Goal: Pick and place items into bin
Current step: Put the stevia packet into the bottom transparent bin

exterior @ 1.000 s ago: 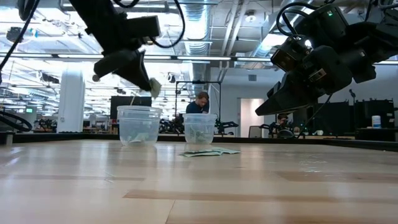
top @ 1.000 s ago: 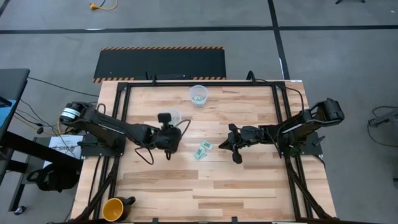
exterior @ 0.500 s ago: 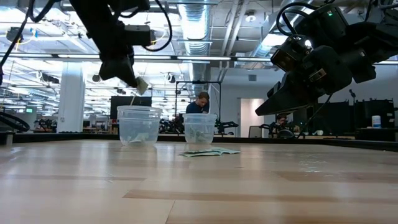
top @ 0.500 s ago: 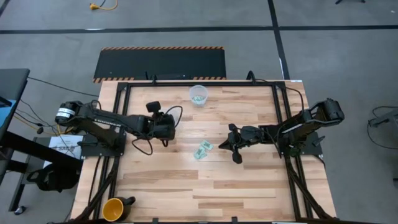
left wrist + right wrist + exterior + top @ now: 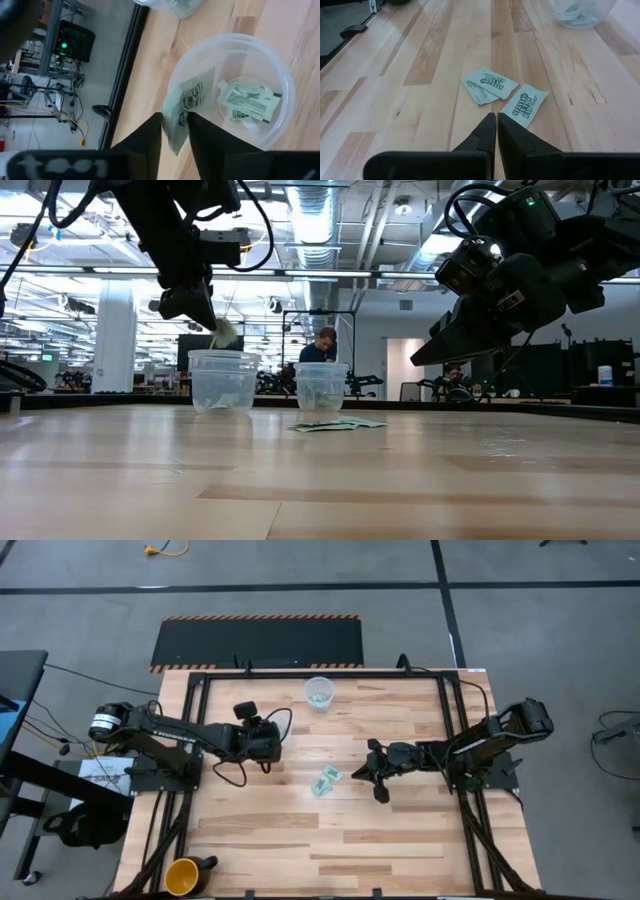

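Left tool (image 5: pixel 174 122) hangs over a clear bin (image 5: pixel 280 75), fingers opening to release one green packet (image 5: pixel 182 107). Right tool (image 5: pixel 496 131), fingers together, hovers near loose packets (image 5: pixel 489 85) on the desk (image 5: pixel 420 75).

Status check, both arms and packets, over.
Left gripper opening to release packet above clear cup. Right gripper shut, empty, over loose packets. Nothing blocking.
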Controlling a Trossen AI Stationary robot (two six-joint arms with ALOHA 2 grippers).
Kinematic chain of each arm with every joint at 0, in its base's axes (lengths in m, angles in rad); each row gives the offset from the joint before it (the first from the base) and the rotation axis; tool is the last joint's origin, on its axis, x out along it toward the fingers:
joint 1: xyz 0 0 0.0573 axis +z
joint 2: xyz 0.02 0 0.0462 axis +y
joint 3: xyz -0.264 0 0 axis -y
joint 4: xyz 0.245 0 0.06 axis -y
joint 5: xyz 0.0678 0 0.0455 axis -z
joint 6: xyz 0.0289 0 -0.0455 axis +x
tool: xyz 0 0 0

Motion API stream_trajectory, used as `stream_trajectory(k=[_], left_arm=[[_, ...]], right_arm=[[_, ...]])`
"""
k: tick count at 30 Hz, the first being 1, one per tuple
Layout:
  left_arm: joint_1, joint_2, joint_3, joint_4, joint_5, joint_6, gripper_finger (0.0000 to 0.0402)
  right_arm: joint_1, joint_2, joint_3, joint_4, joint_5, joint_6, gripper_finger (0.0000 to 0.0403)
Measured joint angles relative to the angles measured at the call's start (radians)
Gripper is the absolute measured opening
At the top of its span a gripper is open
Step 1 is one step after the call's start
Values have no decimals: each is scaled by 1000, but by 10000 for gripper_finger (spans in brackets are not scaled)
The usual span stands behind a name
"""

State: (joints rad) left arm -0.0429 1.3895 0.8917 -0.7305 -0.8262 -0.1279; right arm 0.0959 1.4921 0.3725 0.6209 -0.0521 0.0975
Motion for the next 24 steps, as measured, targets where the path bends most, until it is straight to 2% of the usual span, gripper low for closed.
stream_trajectory(k=[7, 13, 15, 22, 24], left_arm=[[0, 0, 0, 19, -1, 0, 126], [-2, 0, 0, 86, 34, 34, 137], [-3, 0, 0, 143, 112, 71, 137], [-37, 0, 0, 421, 521, 221, 137], [-48, 1, 0, 497, 592, 229, 137]], right_arm=[[0, 0, 0, 0, 0, 0, 10], [0, 0, 0, 0, 0, 0, 10], [0, 0, 0, 0, 0, 0, 10], [0, 0, 0, 0, 0, 0, 10], [0, 0, 0, 0, 0, 0, 10]])
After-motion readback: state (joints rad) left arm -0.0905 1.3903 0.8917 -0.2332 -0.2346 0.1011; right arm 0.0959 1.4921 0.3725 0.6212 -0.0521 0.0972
